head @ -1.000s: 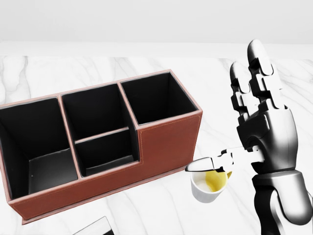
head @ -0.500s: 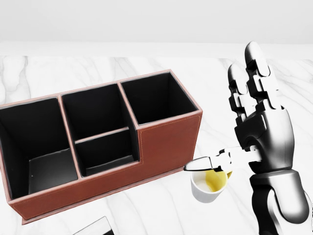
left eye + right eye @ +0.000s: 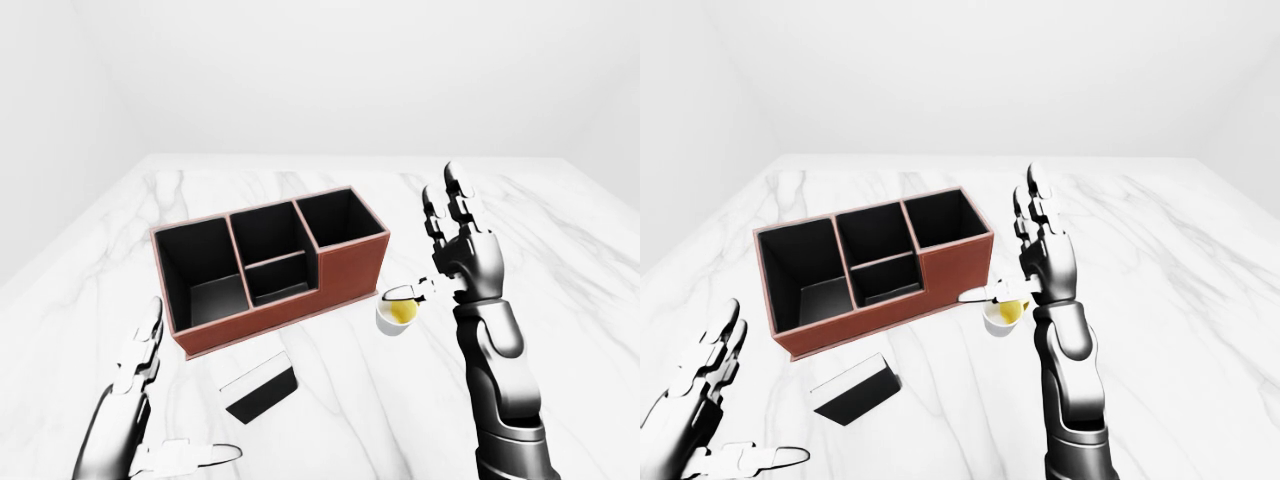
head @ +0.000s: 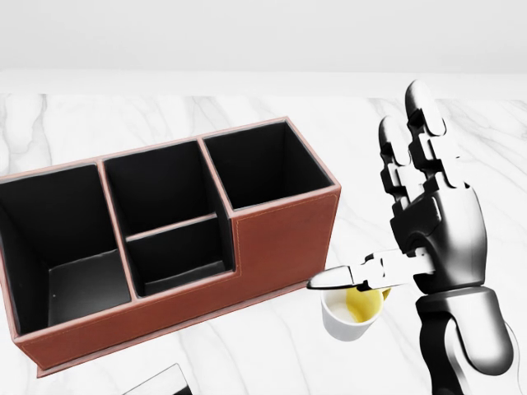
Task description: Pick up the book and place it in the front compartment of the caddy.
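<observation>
- While the book [image 3: 261, 390] lies flat on the marble tabletop [image 3: 560, 250] toward its near edge, just clear of the caddy [image 3: 268, 264], nothing grips it.
- Right hand [image 4: 428, 230] is raised, fingers spread, thumb over a white cup [image 4: 352, 311], holding nothing.
- Left hand [image 3: 140, 400] hovers open near the book, empty.

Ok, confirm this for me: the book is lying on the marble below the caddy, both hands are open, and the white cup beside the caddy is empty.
Yes. The white cup looks empty: the head view shows only its yellow inner wall. The rest stands: the book lies on the marble below the caddy in the left-eye view, and the left hand and right hand are both open.
</observation>
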`<state>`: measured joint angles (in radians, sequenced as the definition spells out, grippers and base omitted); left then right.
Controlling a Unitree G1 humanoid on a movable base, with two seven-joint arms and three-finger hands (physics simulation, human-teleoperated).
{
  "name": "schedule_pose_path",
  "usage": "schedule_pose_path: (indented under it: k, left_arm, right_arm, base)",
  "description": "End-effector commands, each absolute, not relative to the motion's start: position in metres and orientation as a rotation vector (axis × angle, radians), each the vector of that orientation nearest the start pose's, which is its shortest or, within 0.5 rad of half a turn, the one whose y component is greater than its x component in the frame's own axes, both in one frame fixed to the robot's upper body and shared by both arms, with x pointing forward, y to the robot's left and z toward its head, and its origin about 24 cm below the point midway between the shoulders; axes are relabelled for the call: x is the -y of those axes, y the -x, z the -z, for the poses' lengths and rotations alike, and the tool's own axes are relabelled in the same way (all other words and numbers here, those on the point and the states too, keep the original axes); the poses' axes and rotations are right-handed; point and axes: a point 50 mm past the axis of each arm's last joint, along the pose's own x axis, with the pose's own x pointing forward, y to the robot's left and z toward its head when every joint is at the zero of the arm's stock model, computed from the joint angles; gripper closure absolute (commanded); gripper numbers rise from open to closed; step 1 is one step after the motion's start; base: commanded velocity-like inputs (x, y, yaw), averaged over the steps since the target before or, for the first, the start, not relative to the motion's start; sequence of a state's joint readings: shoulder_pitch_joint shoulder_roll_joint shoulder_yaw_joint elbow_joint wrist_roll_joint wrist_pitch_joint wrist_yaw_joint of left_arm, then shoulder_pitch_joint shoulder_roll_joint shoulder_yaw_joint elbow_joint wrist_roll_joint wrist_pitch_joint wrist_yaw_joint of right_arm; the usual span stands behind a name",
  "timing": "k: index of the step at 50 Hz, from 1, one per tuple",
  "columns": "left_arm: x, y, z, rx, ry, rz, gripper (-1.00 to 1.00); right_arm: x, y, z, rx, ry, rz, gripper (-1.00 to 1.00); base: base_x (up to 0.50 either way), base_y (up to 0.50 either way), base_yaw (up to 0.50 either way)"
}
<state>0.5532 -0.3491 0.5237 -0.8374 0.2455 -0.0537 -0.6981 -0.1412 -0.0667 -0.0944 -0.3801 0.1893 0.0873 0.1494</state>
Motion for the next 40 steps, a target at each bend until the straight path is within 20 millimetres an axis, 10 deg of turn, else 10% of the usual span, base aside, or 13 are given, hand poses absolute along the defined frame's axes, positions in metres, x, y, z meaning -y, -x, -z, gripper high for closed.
schedule_pose_path:
  k: [1, 40]
  left_arm:
    - [-0.215, -0.101, -0.116, -0.010, -0.501, -0.092, -1.00]
    - [-0.204, -0.112, -0.052, -0.274, -0.492, -0.102, -1.00]
  right_arm:
    - [0.160, -0.258, -0.156, 0.436, -0.083, -0.154, -1.00]
    - [0.161, -0.258, -0.155, 0.432, -0.094, -0.152, -1.00]
  base:
    - [0.00, 0.00, 0.00]
    - [0.00, 0.00, 0.00]
